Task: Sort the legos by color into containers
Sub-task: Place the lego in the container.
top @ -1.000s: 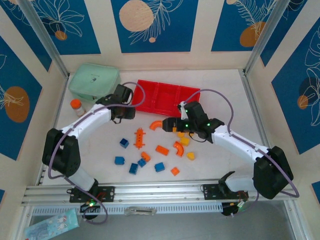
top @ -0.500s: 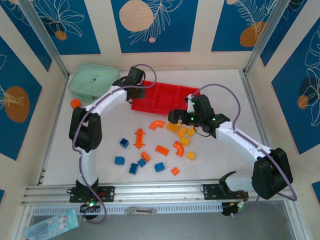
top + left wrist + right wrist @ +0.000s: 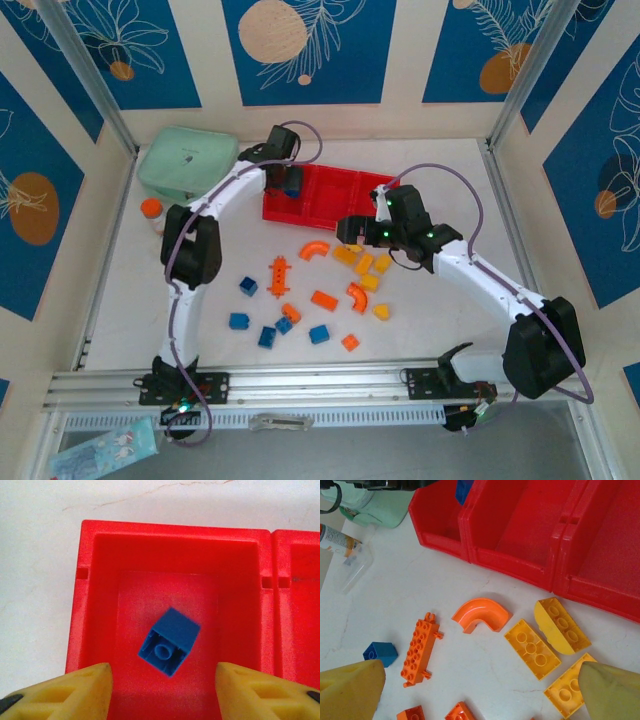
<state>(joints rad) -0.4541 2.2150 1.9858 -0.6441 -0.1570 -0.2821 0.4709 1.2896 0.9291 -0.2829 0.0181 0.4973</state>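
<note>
A blue lego [image 3: 169, 640] sits tilted, underside up, in the left compartment of the red tray [image 3: 100, 540]. My left gripper [image 3: 162, 672] hangs open above it, fingers apart from the brick. My right gripper [image 3: 482, 667] is open and empty over the table in front of the tray [image 3: 330, 195]. Under it lie an orange arch [image 3: 481, 614], yellow bricks [image 3: 532, 648], a yellow half-round piece [image 3: 562, 626] and a long orange brick [image 3: 420, 650]. More blue legos [image 3: 267, 336] and orange legos [image 3: 323, 299] are scattered nearer the arm bases.
A mint-green box [image 3: 188, 160] stands left of the tray, with an orange-capped bottle [image 3: 152, 210] beside it. The middle compartment [image 3: 520, 525] and right compartment [image 3: 615, 565] hold nothing visible. Metal frame posts flank the table at the back.
My left arm swung from the table up to the tray's left compartment and its jaws opened, letting the blue lego go. My right gripper drew slightly back toward the tray, still open.
</note>
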